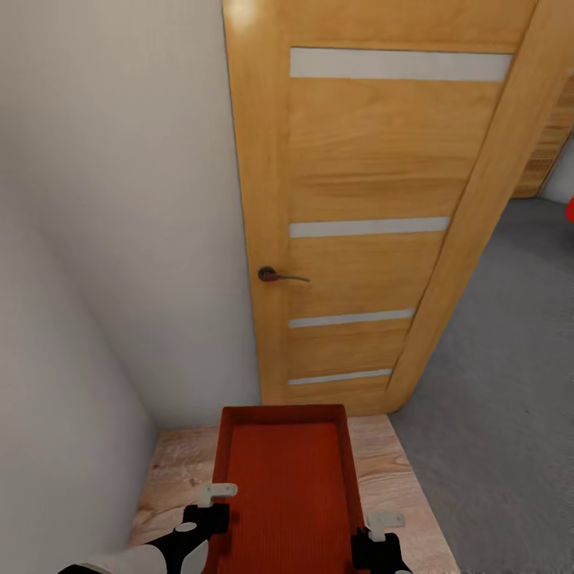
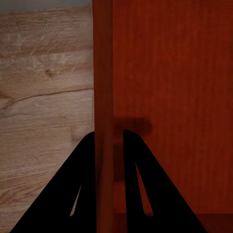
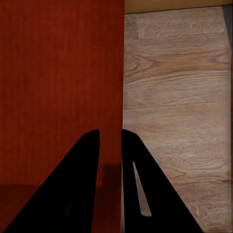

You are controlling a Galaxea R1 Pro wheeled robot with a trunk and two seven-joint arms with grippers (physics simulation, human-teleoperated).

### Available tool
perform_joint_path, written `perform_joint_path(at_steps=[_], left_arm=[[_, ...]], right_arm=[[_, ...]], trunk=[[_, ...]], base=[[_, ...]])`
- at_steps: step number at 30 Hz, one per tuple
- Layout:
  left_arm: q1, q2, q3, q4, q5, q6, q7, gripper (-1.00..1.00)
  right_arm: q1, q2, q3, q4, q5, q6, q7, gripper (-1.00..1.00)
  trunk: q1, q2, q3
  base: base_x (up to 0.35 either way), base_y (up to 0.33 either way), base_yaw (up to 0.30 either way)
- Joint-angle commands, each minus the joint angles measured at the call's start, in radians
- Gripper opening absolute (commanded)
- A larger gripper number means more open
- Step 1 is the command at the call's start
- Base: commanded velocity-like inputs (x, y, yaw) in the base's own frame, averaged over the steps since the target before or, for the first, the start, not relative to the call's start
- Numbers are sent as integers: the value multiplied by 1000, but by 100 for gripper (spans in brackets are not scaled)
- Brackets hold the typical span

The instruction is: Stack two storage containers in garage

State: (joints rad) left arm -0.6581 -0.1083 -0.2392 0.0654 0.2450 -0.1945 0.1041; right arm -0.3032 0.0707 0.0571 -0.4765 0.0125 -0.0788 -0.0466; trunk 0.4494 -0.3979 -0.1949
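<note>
Wooden door (image 1: 359, 223) fills the head view; wrist views show each hand (image 2: 109, 141) (image 3: 110, 138) clamped on container (image 1: 287, 486) walls.

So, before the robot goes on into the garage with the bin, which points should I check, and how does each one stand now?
1. Left gripper jaws astride the storage container wall: ok.
2. Right gripper jaws astride the opposite wall: ok.
3. Container held level: ok, as far as the head view shows.
4. Container clear of the wooden door: ok, but near.
5. Grey concrete floor open to the right: ok.
6. Second container's place: cannot tell.
</note>
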Motion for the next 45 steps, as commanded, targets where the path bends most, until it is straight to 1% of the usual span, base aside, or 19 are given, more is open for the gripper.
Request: perform_joint_path(at_steps=[1, 45], left_arm=[[-3, 17, 23, 2, -10, -5, 5, -100], [-3, 16, 24, 2, -9, -10, 3, -100]], right_arm=[[0, -12, 24, 9, 26, -3, 17, -100], [0, -12, 24, 9, 26, -2, 17, -100]], trunk=[[1, -2, -1], [1, -2, 21]], base=[[0, 0, -238], [2, 6, -237]])
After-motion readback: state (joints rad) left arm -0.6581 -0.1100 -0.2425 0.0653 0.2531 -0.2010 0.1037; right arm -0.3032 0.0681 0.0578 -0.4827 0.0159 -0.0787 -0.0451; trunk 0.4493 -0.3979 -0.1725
